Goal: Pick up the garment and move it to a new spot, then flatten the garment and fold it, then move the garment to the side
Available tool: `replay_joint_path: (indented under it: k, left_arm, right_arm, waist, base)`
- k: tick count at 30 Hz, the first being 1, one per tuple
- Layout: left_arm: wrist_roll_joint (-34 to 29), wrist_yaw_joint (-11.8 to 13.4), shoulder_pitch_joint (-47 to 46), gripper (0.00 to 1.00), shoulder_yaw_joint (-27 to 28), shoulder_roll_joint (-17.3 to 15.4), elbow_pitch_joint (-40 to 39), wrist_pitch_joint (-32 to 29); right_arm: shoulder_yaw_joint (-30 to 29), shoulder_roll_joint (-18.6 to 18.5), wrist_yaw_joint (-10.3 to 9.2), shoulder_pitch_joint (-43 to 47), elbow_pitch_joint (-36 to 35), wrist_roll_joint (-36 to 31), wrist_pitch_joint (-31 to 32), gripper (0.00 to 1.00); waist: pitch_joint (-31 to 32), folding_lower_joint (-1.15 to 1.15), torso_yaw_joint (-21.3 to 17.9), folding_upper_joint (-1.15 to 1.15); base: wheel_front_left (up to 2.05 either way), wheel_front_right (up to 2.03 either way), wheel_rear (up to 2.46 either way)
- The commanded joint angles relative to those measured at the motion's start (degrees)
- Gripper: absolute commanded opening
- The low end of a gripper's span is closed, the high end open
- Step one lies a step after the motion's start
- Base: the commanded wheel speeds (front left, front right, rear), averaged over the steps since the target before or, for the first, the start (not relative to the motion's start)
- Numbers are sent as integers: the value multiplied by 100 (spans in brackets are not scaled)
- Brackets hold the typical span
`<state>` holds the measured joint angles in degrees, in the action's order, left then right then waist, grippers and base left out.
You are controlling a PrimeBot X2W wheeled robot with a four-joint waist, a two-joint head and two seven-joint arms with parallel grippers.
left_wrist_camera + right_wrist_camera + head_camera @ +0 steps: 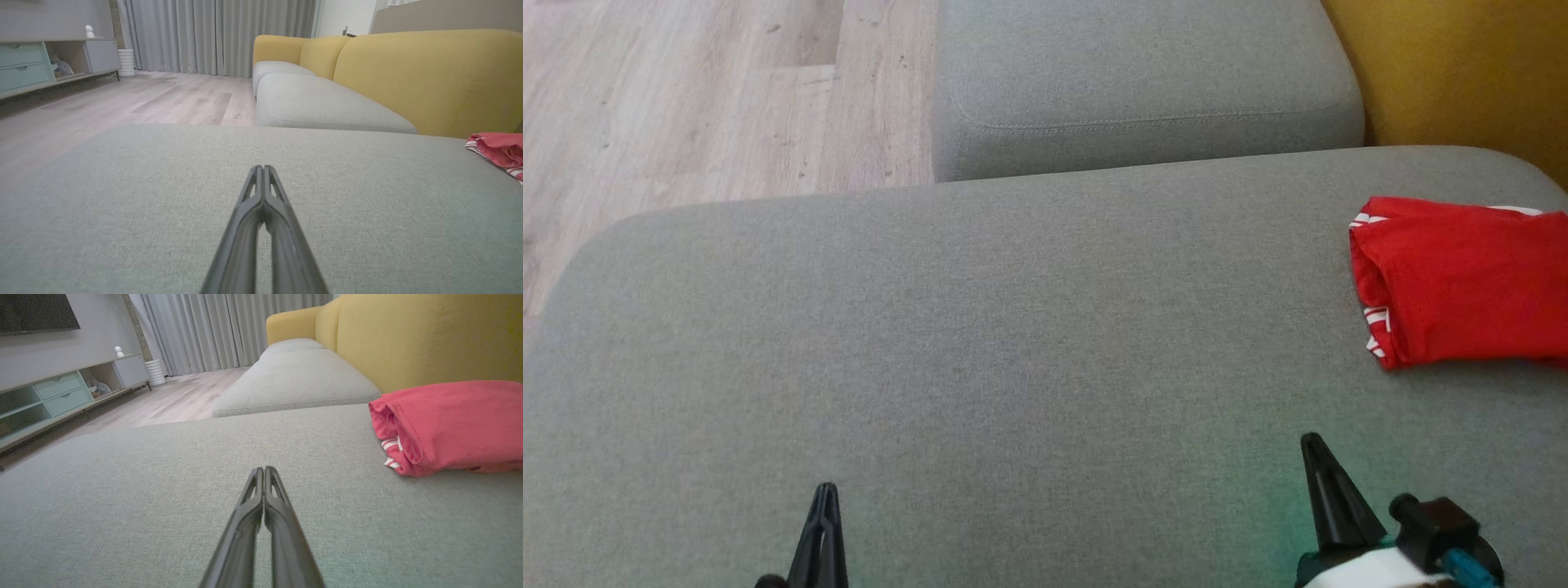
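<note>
Over at the right edge of the grey cushion (980,343) lies the red garment (1462,282), folded, white stripes showing at its left end. Both grippers hang low over bare fabric, fingers pressed together and empty: the right gripper (1313,445) near the garment, the left gripper (826,492) well apart from it.

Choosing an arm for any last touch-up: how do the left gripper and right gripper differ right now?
The right gripper sits close to the folded red garment; the left gripper is far across the grey cushion from it. The right gripper reaches farther forward over the cushion than the left gripper. Shared: both are shut, hold nothing and are clear of the garment.
</note>
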<state>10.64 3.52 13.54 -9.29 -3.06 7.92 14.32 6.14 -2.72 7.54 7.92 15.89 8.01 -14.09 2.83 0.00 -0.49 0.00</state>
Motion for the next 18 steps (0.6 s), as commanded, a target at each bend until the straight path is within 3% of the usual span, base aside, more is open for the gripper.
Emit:
replay_joint_path:
  k: [1,18]
  left_arm:
    - [136,-23,-134,0,23,-12,-182,-4]
    - [1347,-182,-408,0,151,-79,-35,-228]
  right_arm:
    - [-15,-13,0,-199,-197,158,22,0]
    - [-103,-84,-1,-382,-181,1400,241,0]
  waist:
    - [-4,0,2,0]
    - [-44,0,8,0]
  base:
    - [0,0,0]
    - [0,0,0]
